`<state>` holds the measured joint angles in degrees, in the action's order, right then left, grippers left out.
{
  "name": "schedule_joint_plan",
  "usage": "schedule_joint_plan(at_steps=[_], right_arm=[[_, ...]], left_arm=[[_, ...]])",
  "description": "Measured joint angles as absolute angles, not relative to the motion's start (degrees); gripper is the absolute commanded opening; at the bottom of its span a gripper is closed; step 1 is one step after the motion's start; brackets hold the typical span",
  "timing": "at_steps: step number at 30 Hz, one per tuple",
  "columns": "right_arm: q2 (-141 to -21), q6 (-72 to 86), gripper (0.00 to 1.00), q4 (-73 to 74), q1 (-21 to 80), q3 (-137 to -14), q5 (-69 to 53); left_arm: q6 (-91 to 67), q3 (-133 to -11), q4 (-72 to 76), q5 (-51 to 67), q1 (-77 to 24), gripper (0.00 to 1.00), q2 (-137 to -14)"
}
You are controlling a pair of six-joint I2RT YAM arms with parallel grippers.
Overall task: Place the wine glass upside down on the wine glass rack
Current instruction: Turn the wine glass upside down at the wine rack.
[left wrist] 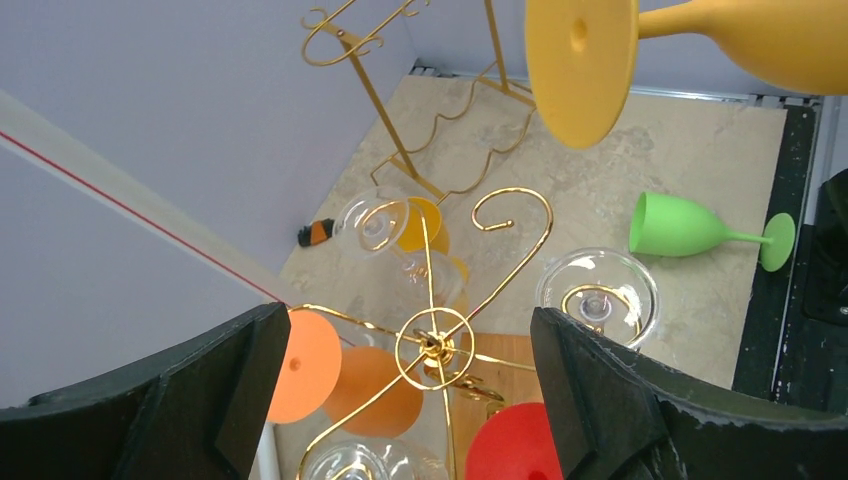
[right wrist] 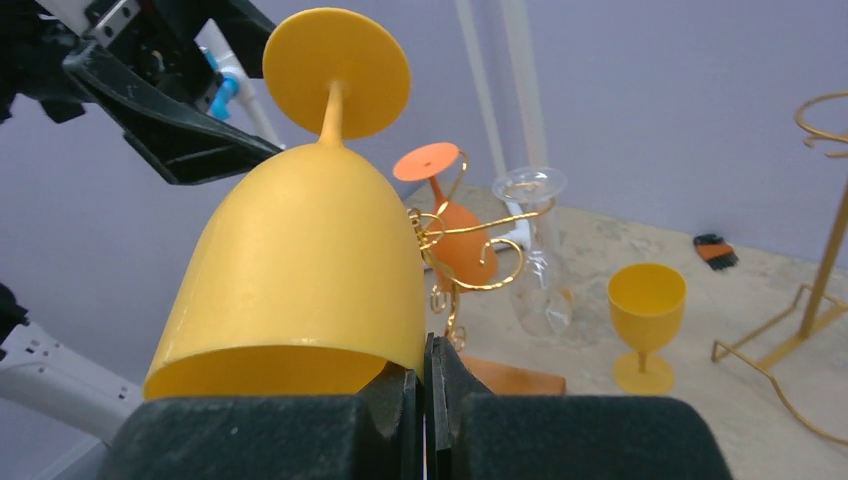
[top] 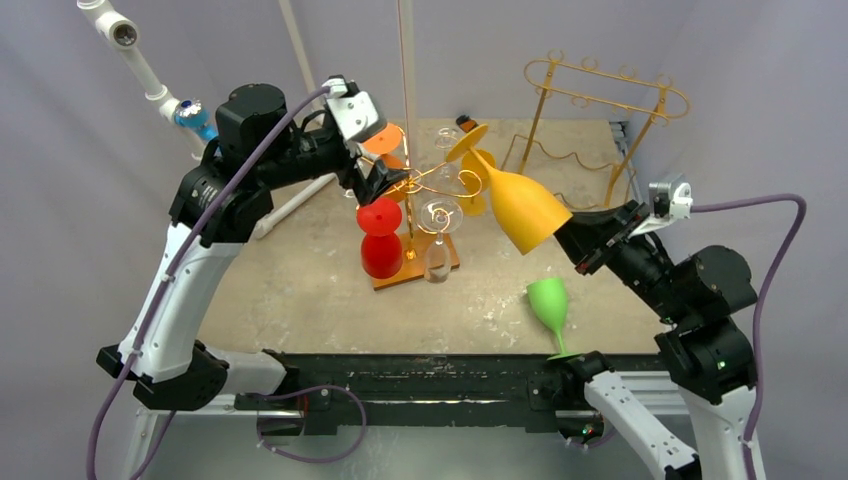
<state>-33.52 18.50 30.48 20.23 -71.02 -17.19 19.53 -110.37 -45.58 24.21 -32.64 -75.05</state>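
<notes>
From my station the counter (top: 300,290) fills the middle of the overhead view, with a tall gold wire stand (top: 600,100) at its back right corner. Nearer the centre stands the wine glass rack (top: 430,183), a gold post with curled arms on a wooden base. The yellow wine glass (top: 522,208) is off the counter, in the air just right of that rack and not hung on it. It is tilted, with its foot up and toward the rack's arms and its open bowl down toward the right arm. My right pincer (top: 568,238) sits at the lower, right-hand end of the glass. In the right wrist view its fingers are pressed together on the bowl's rim, the thin wall caught between them and the bowl rising above and to their left. My left pincer (top: 378,182) hangs over the top of the rack with its fingers spread wide and nothing between them but the rack's hub below. A red glass (top: 381,238), an orange glass (top: 385,140) and a clear glass (top: 437,245) hang upside down from the arms. A green glass (top: 549,305) lies on its side near the counter's front edge, below the held glass. A small yellow goblet (right wrist: 646,305) stands upright behind the rack.
</notes>
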Motion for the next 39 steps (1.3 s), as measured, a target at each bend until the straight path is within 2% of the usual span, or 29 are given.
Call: schedule_joint_plan(at_steps=[4,8,16,20,23,26,29,32,35,37,39], right_arm=[[-37.5,19.4,0.00,24.8,20.3,-71.7,-22.9],[-42.0,21.0,0.00,19.6,20.3,-72.1,-26.7],[-45.4,24.1,0.00,13.2,20.3,-72.0,-30.8],[-46.1,25.0,0.00,11.3,20.3,-72.0,-31.4],[-46.4,25.7,0.00,10.5,20.3,-72.0,-31.5],[-47.0,26.2,0.00,9.6,20.3,-71.9,-31.5],[-47.7,26.6,0.00,9.3,20.3,-71.7,-31.5],[-48.4,26.9,0.00,9.1,20.4,-71.5,-31.5],[-48.8,27.3,0.00,8.6,20.4,-70.7,-31.5],[-49.2,27.7,0.00,8.1,20.4,-69.9,-31.5],[-49.4,28.1,0.10,7.9,20.6,-69.6,-31.7]], left_arm=[[19.1,-111.2,-44.1,27.4,-32.6,0.99,-76.7],[19.0,-112.5,-42.7,29.5,-32.6,0.94,-78.6],[19.0,-113.1,-40.8,31.2,-32.6,0.73,-79.2],[19.0,-114.4,-39.7,31.7,-32.6,0.57,-79.7],[19.1,-115.0,-38.6,31.8,-32.6,0.52,-80.2],[19.1,-115.0,-38.1,31.8,-32.6,0.52,-80.5],[19.1,-115.0,-37.7,31.7,-32.6,0.59,-80.6],[19.1,-115.0,-37.1,31.8,-32.6,0.60,-80.6],[19.2,-114.8,-36.9,31.7,-32.7,0.51,-80.6],[19.3,-114.6,-36.8,31.7,-32.7,0.38,-80.6],[19.6,-114.5,-36.7,31.6,-32.7,0.25,-80.6]])
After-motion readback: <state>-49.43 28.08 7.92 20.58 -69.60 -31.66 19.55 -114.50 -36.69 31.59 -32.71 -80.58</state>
